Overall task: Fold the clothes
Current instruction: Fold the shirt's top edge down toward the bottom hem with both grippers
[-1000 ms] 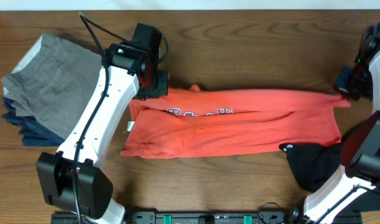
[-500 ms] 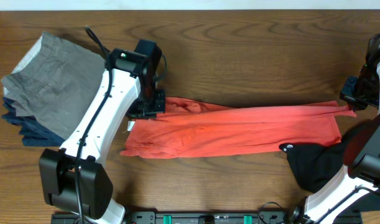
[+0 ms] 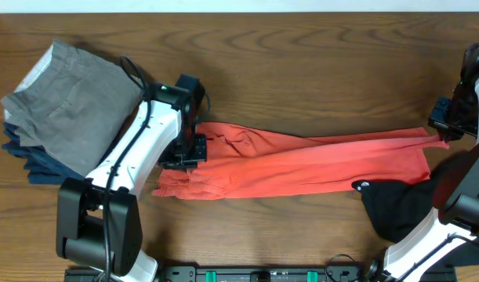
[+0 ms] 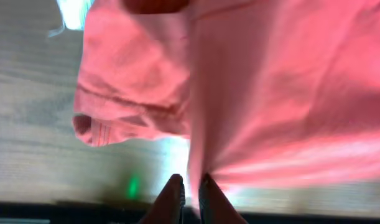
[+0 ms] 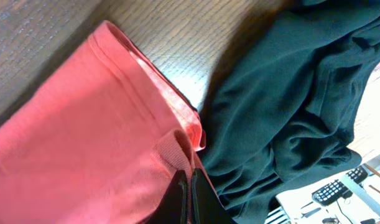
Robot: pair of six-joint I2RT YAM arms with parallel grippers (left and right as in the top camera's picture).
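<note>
Moving nearer the front edge, the left gripper (image 3: 190,150) is dragging the far hem of the coral-red T-shirt (image 3: 317,160) over its chest, hiding the lettering that was showing a second ago. Both claws are pinching cloth, with the right gripper (image 3: 441,130) holding the opposite corner taut. The shirt is lying stretched lengthwise across the table (image 3: 302,63), and the first lengthwise fold appears nearly laid.
</note>
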